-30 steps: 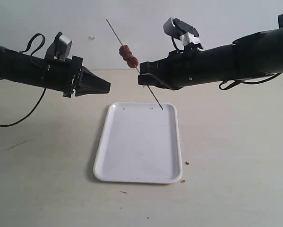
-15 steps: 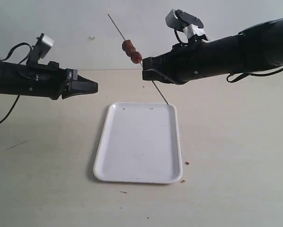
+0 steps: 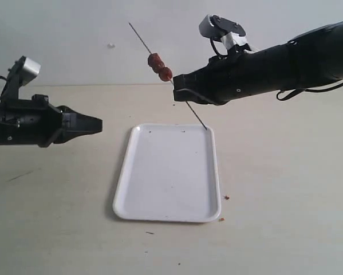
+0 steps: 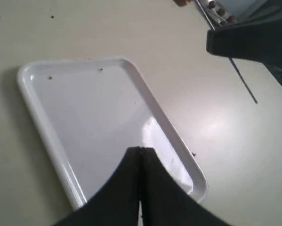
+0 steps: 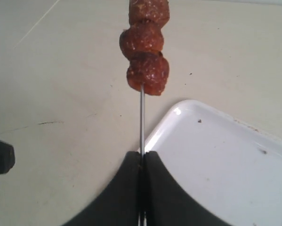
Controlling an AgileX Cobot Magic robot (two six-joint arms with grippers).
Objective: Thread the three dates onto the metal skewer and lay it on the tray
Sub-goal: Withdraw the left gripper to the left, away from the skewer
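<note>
Skewer (image 3: pixel 195 114): thin, straight dark grey metal rod, held steeply tilted in the air, lower tip near the far corner of the flat white glossy tray (image 3: pixel 160 213).
Dates (image 3: pixel 158 67): three wrinkled red-brown fruits threaded above the grip.
Right gripper (image 5: pixel 141 157): pinched shut on the skewer.
Left gripper (image 4: pixel 141 153): closed, empty, left of the tray.
Risk: if you lower it tip-first, the tip may catch the rim and twist the skewer.
Writing: none you can read.

The tray (image 3: pixel 166 172), lower centre, looked like smooth, glossy white plastic with a soft sheen. The metal skewer (image 3: pixel 138 35) was thin, smooth and dark grey. The three dates (image 3: pixel 159 66) had rough, wrinkled, dull red-brown skin. The worktop (image 3: pixel 286 189) was matt pale beige. The left hand (image 3: pixel 99 123) and right hand (image 3: pixel 176 94) looked matt black.
</note>
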